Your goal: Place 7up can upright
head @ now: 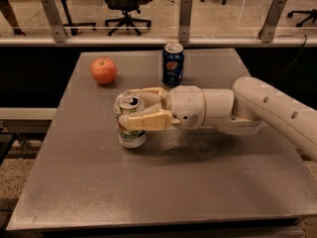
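7up can (131, 136): recorded upright on the grey table (198, 182), left of centre (silver top up). It stood with its upper half between the opening jaws of the gripper (125, 110), which was extended from the right. Pepsi can (173, 65): noted standing farther back, apart. Apple (103, 70): noted far left.

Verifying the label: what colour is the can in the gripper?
The can is white-silver with green, camera view; the gripper is releasing it mid-table.
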Robot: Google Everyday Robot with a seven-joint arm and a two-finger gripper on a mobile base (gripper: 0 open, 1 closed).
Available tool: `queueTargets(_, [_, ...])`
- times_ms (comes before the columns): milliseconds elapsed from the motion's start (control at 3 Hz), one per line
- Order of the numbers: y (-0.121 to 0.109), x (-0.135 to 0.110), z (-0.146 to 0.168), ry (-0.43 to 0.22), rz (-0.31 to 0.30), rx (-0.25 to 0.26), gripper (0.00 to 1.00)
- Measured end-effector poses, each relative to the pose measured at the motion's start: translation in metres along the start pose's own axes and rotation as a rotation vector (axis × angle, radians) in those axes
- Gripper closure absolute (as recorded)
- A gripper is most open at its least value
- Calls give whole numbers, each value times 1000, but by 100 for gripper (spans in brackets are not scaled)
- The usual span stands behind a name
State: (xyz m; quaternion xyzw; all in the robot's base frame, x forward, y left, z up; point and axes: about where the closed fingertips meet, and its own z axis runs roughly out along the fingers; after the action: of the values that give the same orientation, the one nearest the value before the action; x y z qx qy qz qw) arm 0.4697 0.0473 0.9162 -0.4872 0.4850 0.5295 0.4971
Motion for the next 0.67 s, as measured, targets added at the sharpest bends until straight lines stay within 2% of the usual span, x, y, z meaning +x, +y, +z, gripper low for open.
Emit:
queueTargets(333, [0, 4, 1, 31, -3, -3, 15])
queueTargets(667, [1, 3, 3, 30, -4, -8, 0])
